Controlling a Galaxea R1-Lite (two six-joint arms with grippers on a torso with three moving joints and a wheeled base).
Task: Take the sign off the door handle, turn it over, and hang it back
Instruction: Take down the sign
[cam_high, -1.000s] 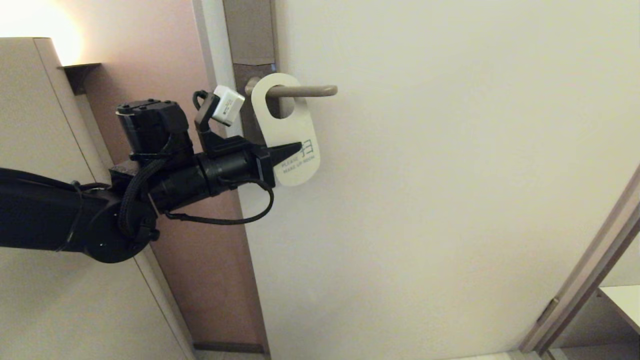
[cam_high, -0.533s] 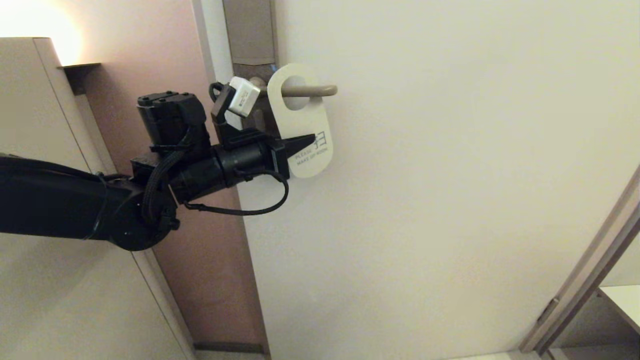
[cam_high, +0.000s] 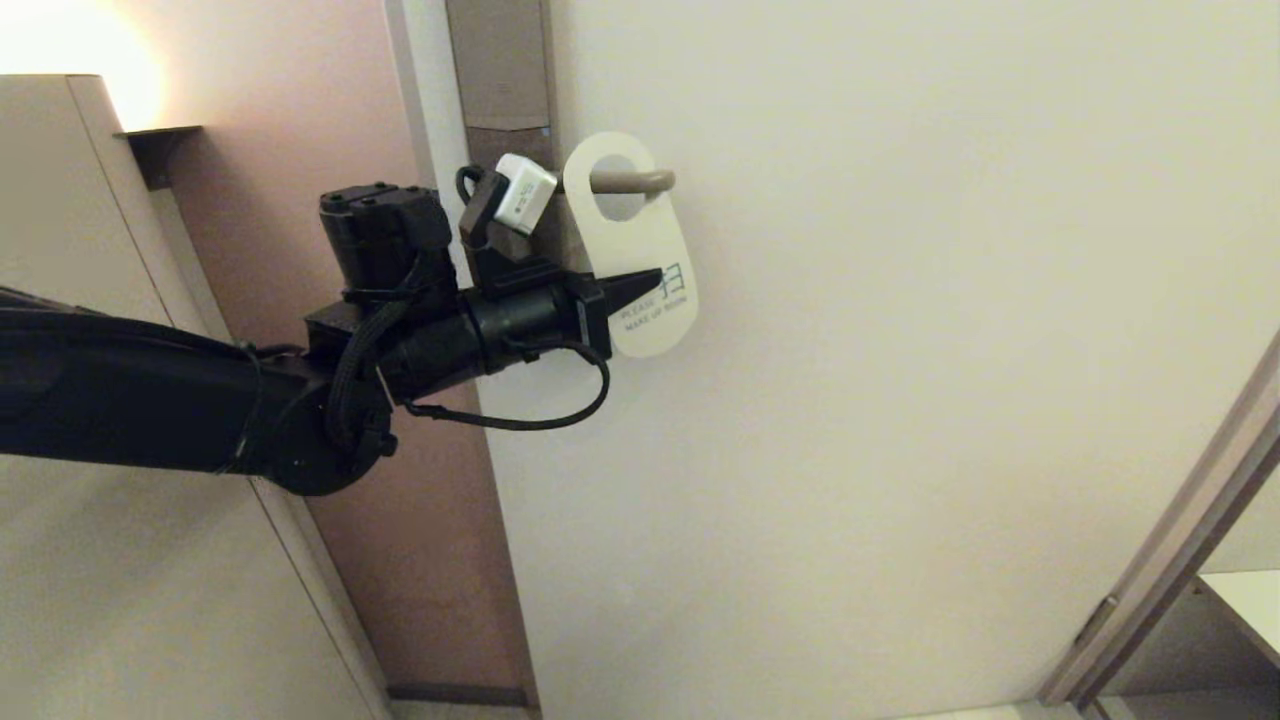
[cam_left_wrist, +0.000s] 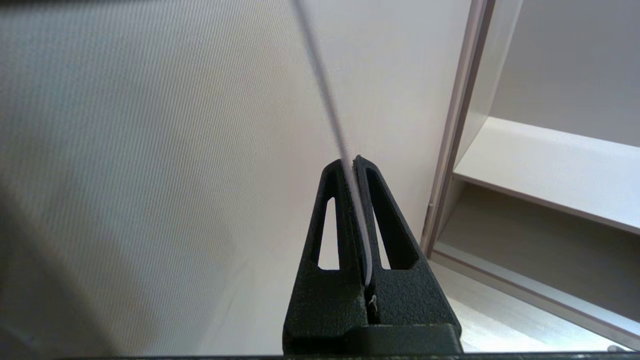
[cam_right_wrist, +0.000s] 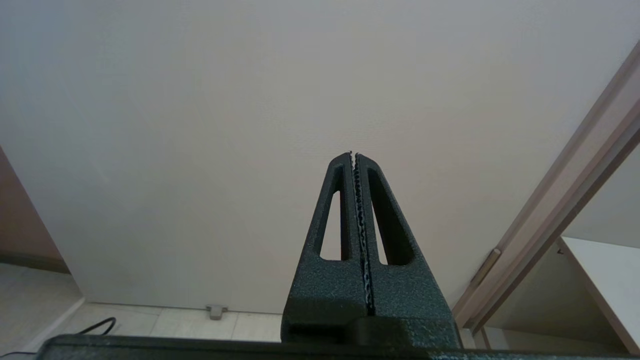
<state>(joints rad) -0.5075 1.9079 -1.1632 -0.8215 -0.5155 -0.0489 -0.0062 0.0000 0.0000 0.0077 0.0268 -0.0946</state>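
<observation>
The sign shows its white "MAKE UP ROOM" face. Its hole is still round the door handle, near the lever's free end. The plate stands behind the wrist camera. My left gripper is shut on the sign's lower half, coming in from the left. In the left wrist view the sign shows edge-on, pinched between the black fingers of the left gripper. My right gripper is shut and empty, out of the head view, facing the door low down.
The pale door fills the middle and right. A pink wall and a beige cabinet are on the left. A door frame and shelf are at the lower right.
My left gripper has slid the sign to the right along the lever, from near the plate toward the free end, lifting it slightly. The right gripper has not visibly changed.
</observation>
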